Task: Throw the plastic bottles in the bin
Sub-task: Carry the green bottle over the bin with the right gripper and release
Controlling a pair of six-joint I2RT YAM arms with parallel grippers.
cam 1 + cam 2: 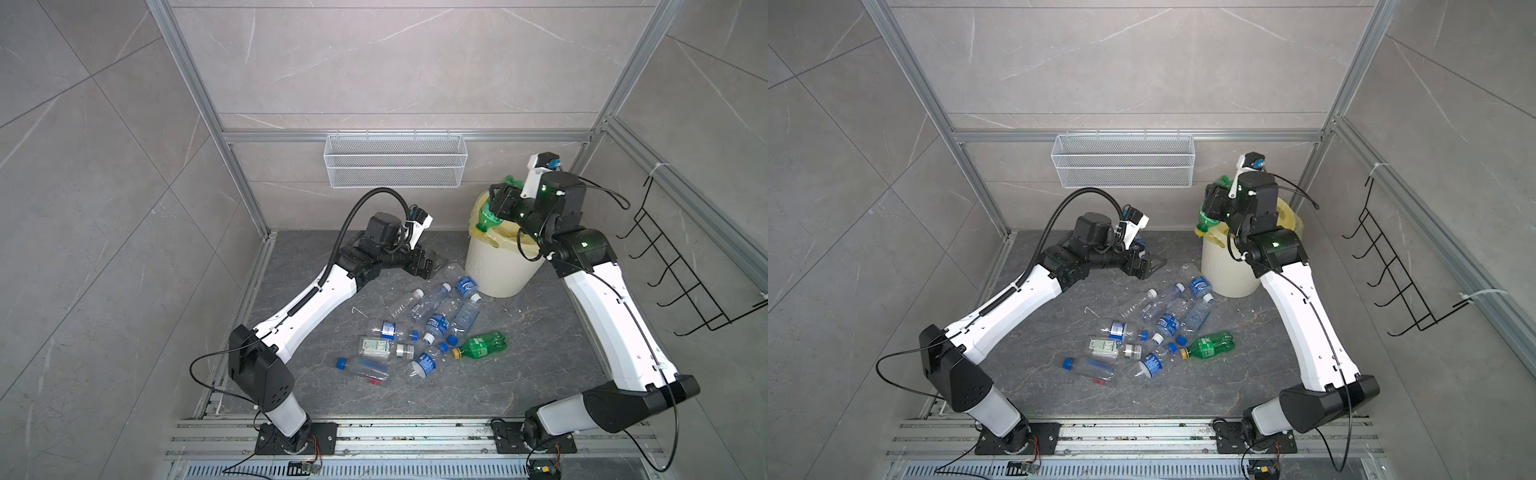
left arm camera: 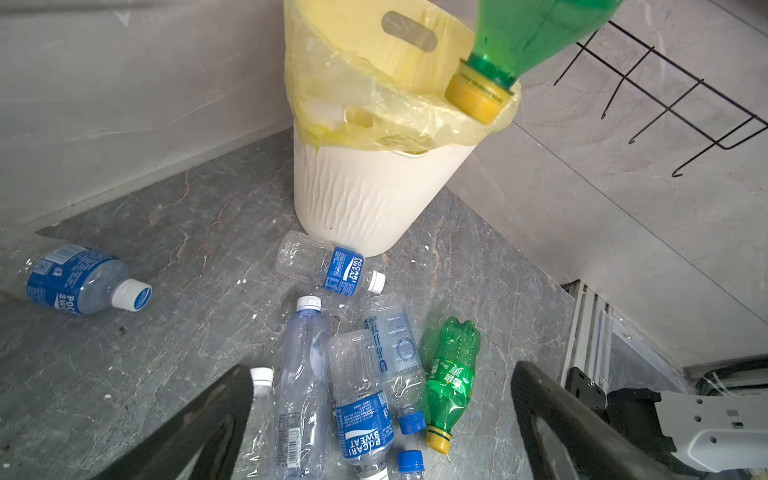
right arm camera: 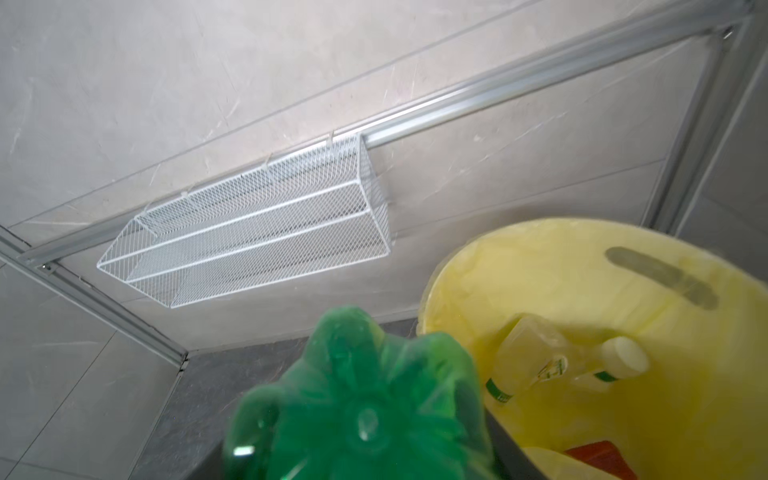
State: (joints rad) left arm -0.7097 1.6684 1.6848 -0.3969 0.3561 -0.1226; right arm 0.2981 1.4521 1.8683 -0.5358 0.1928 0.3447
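The right end effector (image 1: 498, 198) is closed around the body of a green bottle (image 1: 489, 218) and holds it tilted over the bin (image 1: 494, 272). The bottle's yellow cap (image 2: 476, 97) points down at the bag-lined left rim; whether it touches the bag I cannot tell. The bin stands at the far right of the dark stone worktop (image 1: 540, 353), and the right wrist view shows a pale bottle with a white cap (image 3: 561, 361) already lying inside it. The left end effector (image 1: 1154, 264) hangs well above the middle of the worktop with its jaws spread wide and nothing between them. The remaining plastic bottles (image 1: 436, 328) lie scattered in the middle of the worktop, mostly clear with blue labels. One of them (image 2: 328, 266) rests against the bin's base, and a second green bottle (image 1: 482, 345) lies on the pile's right edge. A blue-labelled bottle (image 2: 79, 278) lies apart from the others, at the back middle, behind the left end effector.
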